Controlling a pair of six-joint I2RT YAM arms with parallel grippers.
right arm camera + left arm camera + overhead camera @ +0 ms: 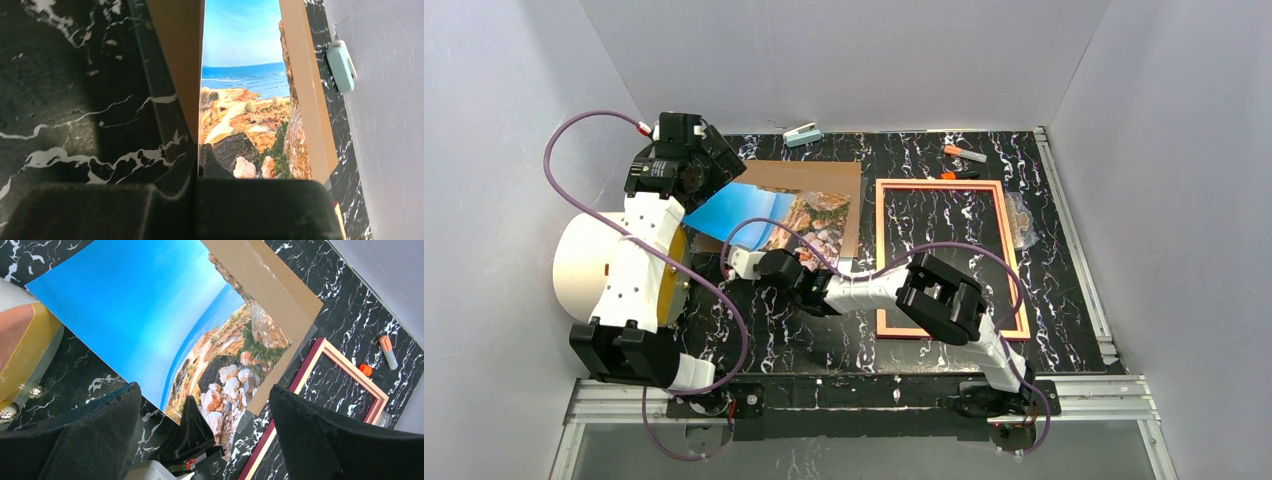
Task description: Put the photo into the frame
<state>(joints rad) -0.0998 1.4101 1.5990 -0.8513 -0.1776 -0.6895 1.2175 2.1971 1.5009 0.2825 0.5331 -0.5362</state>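
The photo [769, 215], blue sky and sea over tan rocks, lies partly on a brown cardboard board [824, 175], its left part curving upward. My right gripper [772, 262] is shut on the photo's near edge; in the right wrist view the jaws [200, 160] pinch the print [242, 75] edge-on. The left wrist view shows the same grip [192, 420] on the photo [150, 315]. My left gripper [707, 160] hangs open above the photo's back-left end, its jaws [203, 390] wide apart and holding nothing. The pink frame [879, 260] lies flat to the right, also visible from the left wrist [320, 355].
A big white and yellow roll [614, 265] stands at the left, under the left arm. A teal object [804, 134] and orange markers [964, 154] lie at the back edge. Clear plastic [1024, 220] sits right of the frame. Grey walls close in on three sides.
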